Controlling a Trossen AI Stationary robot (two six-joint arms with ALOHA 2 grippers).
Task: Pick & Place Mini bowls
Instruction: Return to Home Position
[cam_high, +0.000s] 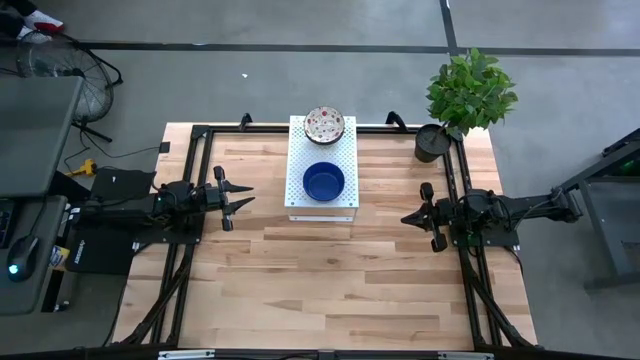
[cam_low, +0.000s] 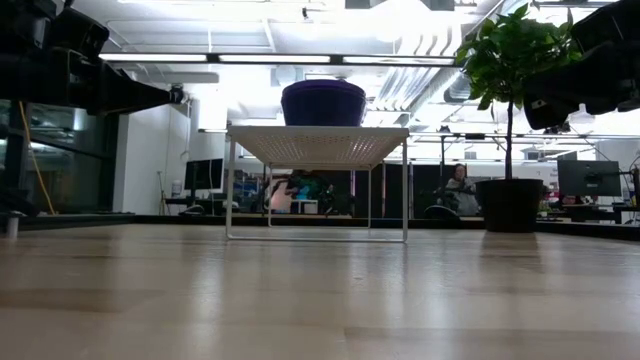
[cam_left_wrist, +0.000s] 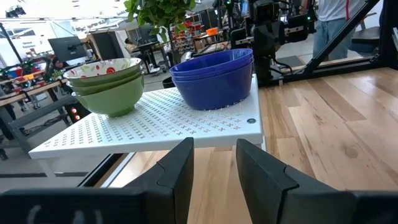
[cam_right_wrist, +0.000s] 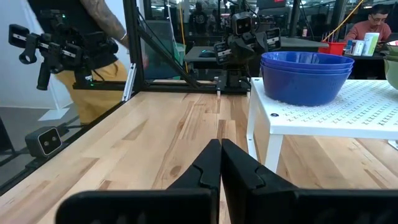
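Note:
A stack of glossy blue bowls sits on the near half of a white perforated stand. A stack of speckled bowls, green outside, sits on its far half. Both stacks rest on their bases. The blue stack also shows in the other views. My left gripper hovers left of the stand, open, pointing at it. My right gripper hovers right of the stand, shut, pointing toward the table's left.
A dark pot with a leafy plant stands at the table's far right corner, beyond the right arm. A black frame runs along the table's edges. Bare wood lies in front of the stand. People and equipment show beyond the table.

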